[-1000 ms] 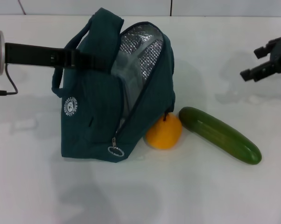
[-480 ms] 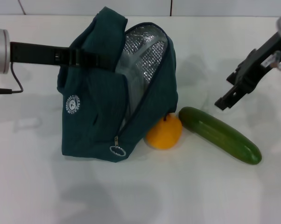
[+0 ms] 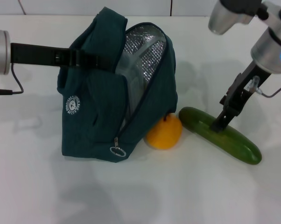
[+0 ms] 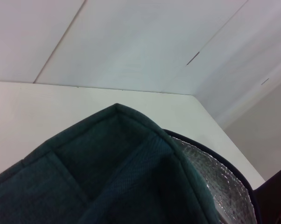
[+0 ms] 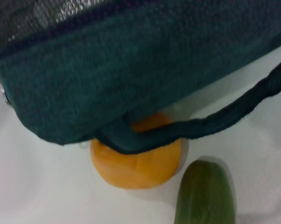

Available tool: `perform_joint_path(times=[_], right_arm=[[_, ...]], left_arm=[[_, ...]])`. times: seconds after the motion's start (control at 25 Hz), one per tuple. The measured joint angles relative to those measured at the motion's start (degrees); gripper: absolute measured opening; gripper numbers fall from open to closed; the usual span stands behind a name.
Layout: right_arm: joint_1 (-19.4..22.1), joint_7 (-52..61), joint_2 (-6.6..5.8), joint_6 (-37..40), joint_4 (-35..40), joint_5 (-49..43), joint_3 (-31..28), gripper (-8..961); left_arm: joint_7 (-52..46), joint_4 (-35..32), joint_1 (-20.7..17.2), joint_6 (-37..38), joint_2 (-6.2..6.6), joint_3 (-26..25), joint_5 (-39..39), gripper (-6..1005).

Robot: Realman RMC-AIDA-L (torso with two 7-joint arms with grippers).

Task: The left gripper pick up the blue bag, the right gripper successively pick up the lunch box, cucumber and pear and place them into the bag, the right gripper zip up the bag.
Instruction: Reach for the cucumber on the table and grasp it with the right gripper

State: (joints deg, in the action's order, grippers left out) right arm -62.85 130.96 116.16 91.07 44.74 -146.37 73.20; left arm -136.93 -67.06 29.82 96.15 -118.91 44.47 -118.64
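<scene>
One blue bag (image 3: 108, 93), one pear (image 3: 164, 132), one cucumber (image 3: 220, 134) on the desk (image 3: 187, 196).
Left gripper (image 3: 96, 60) fingers clamp the bag's top, frame centre-left; right gripper (image 3: 220, 122) touches the cucumber, finger state unclear.

Bag mouth (image 3: 145, 56) gapes toward my right pincer (image 3: 220, 125), w/ pear (image 3: 164, 132) wedged against the bag's base just beside the cucumber (image 3: 220, 134); bare table (image 3: 187, 191) in front.
</scene>
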Motion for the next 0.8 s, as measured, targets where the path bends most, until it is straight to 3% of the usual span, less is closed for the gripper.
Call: perform_joint_path(times=[0.8], right_arm=[[-0.18, -0.05, 0.02, -8.89, -6.87, 5.68, 9.79, 857]], left_arm=[[0.00, 0.61, 0.75, -0.25, -0.18, 0.35, 0.07, 38]])
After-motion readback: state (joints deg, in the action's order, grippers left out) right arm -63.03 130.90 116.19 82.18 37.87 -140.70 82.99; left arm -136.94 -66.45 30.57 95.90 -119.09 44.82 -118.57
